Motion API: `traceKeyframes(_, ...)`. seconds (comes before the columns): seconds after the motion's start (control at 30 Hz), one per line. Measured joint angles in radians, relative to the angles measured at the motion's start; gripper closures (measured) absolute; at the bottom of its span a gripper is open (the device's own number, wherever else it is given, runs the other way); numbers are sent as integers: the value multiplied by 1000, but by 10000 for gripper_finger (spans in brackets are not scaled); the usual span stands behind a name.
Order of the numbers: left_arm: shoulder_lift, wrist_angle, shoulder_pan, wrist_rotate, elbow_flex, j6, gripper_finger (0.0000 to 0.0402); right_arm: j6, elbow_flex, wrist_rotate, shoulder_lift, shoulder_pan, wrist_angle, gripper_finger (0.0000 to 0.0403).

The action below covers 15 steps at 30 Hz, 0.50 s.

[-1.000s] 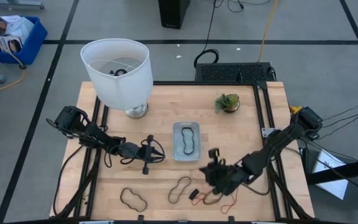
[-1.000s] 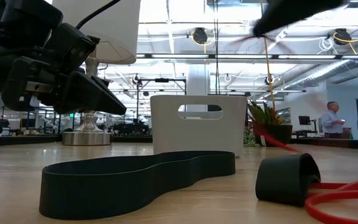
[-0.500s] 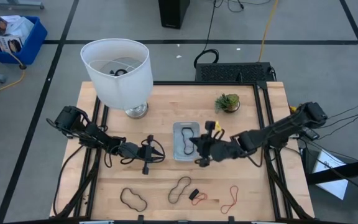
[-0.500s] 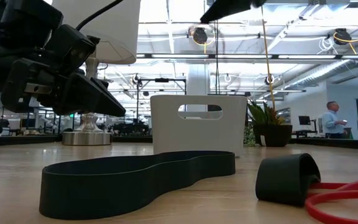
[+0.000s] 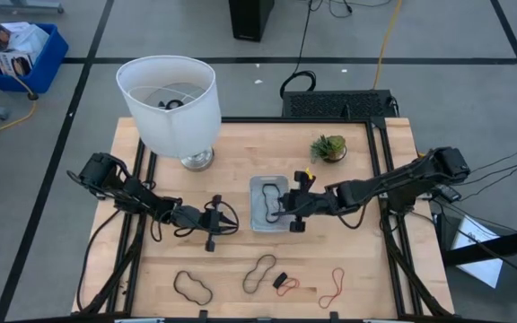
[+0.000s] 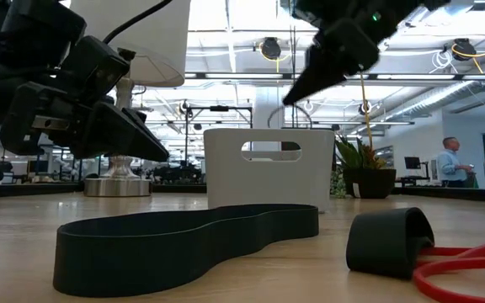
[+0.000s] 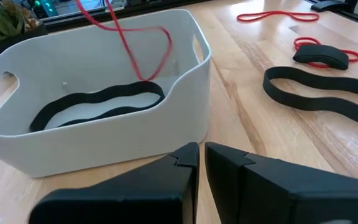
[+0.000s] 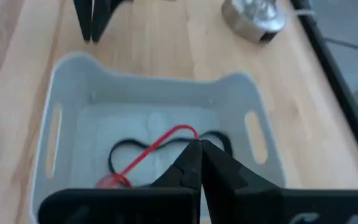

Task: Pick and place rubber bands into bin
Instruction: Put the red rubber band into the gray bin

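Observation:
The bin (image 5: 268, 203) is a pale tray at the table's middle, with a black rubber band (image 7: 98, 106) lying on its floor. My right gripper (image 5: 283, 205) is above the bin, shut on a red rubber band (image 7: 132, 53) that dangles between the bin's walls. My left gripper (image 5: 215, 222) is shut and empty, just left of the bin. Several more bands lie flat near the front edge: a black one (image 5: 189, 285), a dark brown one (image 5: 259, 273) and two red ones (image 5: 332, 287), one of them by a small black piece (image 5: 281, 279). My right gripper pinches the red band between its two fingertips, at the band's upper part (image 8: 188, 140). The fingers come from the table's right, slanting down. The band hangs slack below them inside the bin; I cannot tell whether its lower loop (image 7: 145, 78) touches the floor.
A white lamp (image 5: 170, 103) stands at the far left and a small potted plant (image 5: 329, 147) at the far right. Dark cables trail from both arms. A person stands far off in the room (image 6: 449, 160).
My right gripper has moved away from the red bands near the table's front right and gone toward the far edge and left, until it stands over the bin. It has stayed shut on a red band, which is now lifted off the table and hangs inside the bin.

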Motion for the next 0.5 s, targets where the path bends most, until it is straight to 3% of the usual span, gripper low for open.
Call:
traceKeyframes(0.33, 0, -1, 0, -1, 0, 0, 366, -3, -40, -35, 0, -6, 48, 399)
traceKeyframes(0.5, 0, -4, 0, -1, 0, 0, 366, -26, -40, -80, 0, -6, 114, 365)
